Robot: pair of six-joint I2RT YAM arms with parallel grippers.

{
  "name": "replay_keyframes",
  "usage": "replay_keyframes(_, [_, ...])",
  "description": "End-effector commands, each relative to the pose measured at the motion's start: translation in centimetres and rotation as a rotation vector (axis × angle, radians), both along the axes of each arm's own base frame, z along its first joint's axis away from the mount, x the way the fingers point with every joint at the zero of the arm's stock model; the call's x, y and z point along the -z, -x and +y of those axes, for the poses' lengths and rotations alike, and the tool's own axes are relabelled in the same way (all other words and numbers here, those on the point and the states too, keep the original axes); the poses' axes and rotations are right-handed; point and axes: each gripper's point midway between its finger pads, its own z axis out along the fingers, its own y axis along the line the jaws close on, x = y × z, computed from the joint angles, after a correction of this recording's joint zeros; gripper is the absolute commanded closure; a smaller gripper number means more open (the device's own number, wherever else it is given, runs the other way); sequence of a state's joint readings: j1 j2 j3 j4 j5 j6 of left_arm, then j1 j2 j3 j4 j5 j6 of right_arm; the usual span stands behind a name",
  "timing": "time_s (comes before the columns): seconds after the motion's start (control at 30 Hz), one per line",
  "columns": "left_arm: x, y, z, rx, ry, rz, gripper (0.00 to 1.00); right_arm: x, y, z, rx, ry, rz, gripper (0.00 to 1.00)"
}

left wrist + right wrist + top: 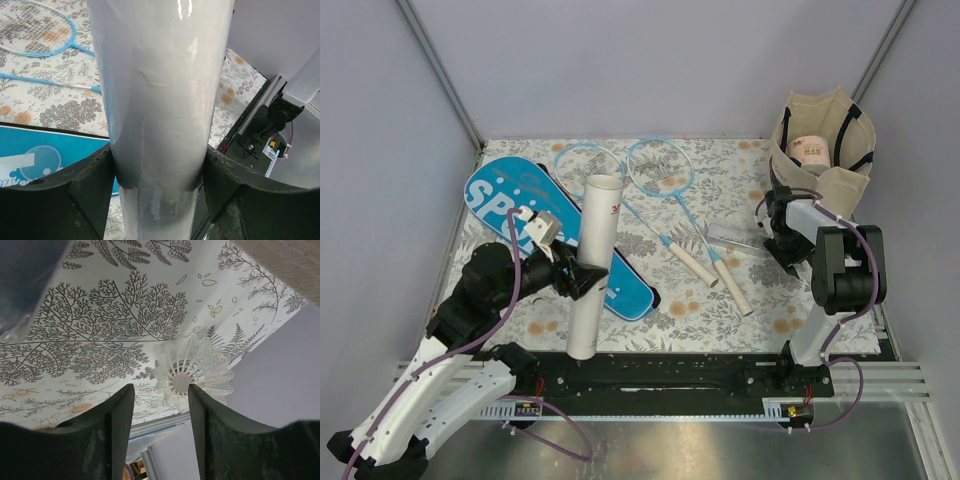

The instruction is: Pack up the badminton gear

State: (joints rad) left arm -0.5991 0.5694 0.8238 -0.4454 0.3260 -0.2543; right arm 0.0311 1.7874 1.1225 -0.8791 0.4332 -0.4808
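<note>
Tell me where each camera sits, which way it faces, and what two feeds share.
Top external: above and behind the bases, looking down on the table; both arms show, left jaws clamped on the white tube.
Left wrist: on the left arm, looking past the white tube toward the rackets; left jaws flank it.
Right wrist: low over the table, facing the shuttlecock; right jaws apart in front.
Shared: top external and left wrist both show white tube, rackets and blue cover.

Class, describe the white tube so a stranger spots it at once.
On the left half of the floral table lies a blue cover. Over it, the left gripper clamps a long white tube. Its neighbours are flat; it alone is a cylinder.
</note>
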Motion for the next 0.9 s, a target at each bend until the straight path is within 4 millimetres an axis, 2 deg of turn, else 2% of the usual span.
replay_keyframes(0.0, [-1.8, -0.5, 0.0, -0.016, 0.029, -0.074, 0.46, -0.4, 0.3, -0.4, 0.009, 0.007, -0.008, 0.46])
replay_keyframes(0.17, [-1.6, -0.6, 0.0, -0.014, 0.026, -0.069, 0.46, -0.5, 0.6, -0.5, 0.014, 0.005, -0.011, 0.52])
replay_keyframes(0.43, [-1.7, -0.6, 0.2, -0.028, 0.026, -0.079, 0.46, -0.3, 1.6, -1.3, 0.018, 0.052, 0.006, 0.52])
replay_keyframes(0.5, [-1.7, -0.6, 0.2, -0.028, 0.026, -0.079, 0.46, -0.6, 1.6, -1.5, 0.015, 0.072, 0.003, 0.58])
replay_keyframes(0.77, [-1.8, -0.4, 0.2, -0.020, 0.028, -0.087, 0.46, -4.1, 1.2, -0.8, 0.060, 0.026, -0.081, 1.00])
replay_keyframes(0.87, [-1.7, -0.6, 0.3, -0.032, 0.026, -0.088, 0.46, -5.6, 1.4, 0.0, 0.075, -0.020, -0.127, 1.00])
